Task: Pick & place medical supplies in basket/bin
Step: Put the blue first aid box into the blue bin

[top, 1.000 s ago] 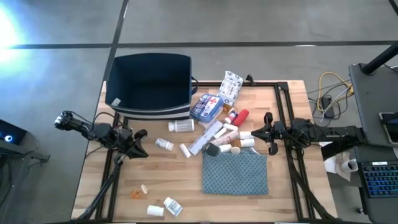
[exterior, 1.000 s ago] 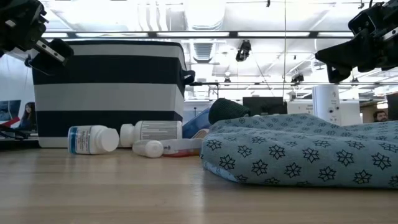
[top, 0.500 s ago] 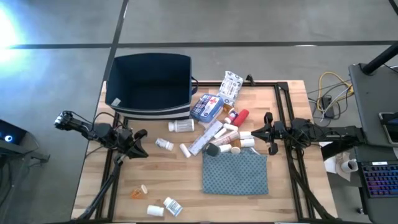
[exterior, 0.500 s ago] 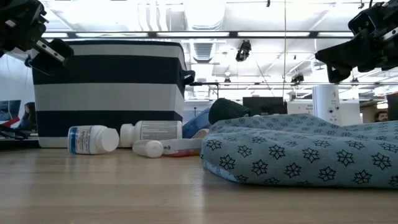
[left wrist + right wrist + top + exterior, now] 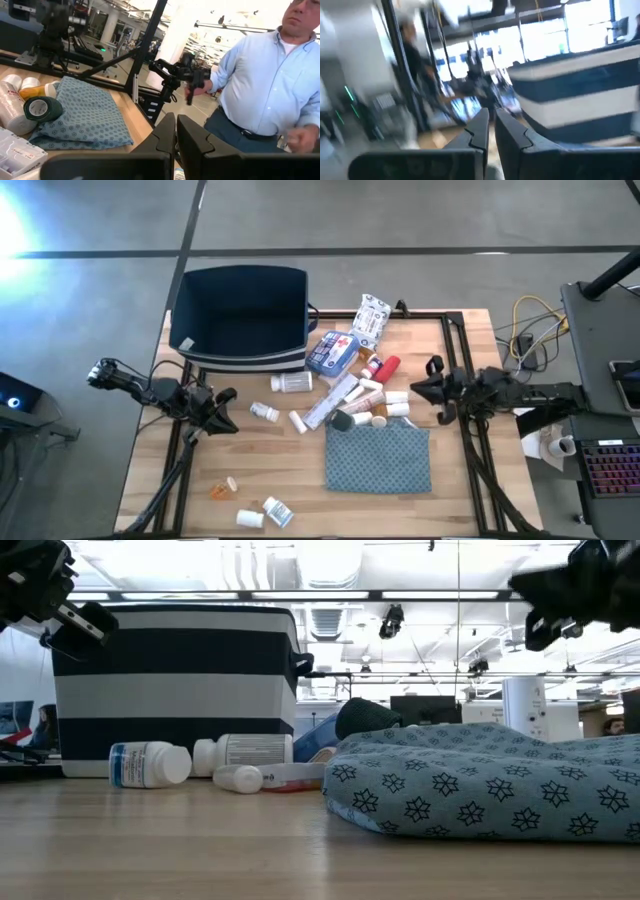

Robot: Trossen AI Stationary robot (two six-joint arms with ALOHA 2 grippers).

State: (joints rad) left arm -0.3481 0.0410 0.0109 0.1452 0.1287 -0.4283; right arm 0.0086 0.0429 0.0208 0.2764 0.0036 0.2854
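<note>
- Supplies (image 5: 355, 385) lie in a loose heap on the wooden table (image 5: 270, 470), between the two tools and nearer the right one.
- Left tool (image 5: 222, 412) hangs over the table's left part with its fingers pressed together, holding nothing; the left wrist view shows the two dark fingers (image 5: 165, 135) side by side with only a slit between them.
- Right tool (image 5: 432, 388) hangs at the heap's right edge, fingers closed on nothing; in the low view it is raised clear of the table, near the top right corner (image 5: 545, 600).
- Navy bin (image 5: 240, 315) with a white stripe stands at the far left of the table, beyond the left tool and well apart from the right tool.
- Between the left tool and the heap lie a white pill bottle (image 5: 291, 383) and a smaller white bottle (image 5: 265, 412).
- Just beside the right tool lie a red tube (image 5: 385, 367) and white bottles (image 5: 397, 402); farther from it, toward the bin, sit a blue-and-white box (image 5: 331, 352) and a white packet (image 5: 371, 318).
- Teal patterned cloth (image 5: 378, 458) lies on the near side of the right tool, touching the heap, with a dark roll (image 5: 342, 420) at its corner.
- On the near side of the left tool, well apart from it, lie an orange vial (image 5: 222, 489) and two white bottles (image 5: 266, 513).
- A person in a light blue shirt (image 5: 270, 85) stands beyond the table in the left wrist view.
</note>
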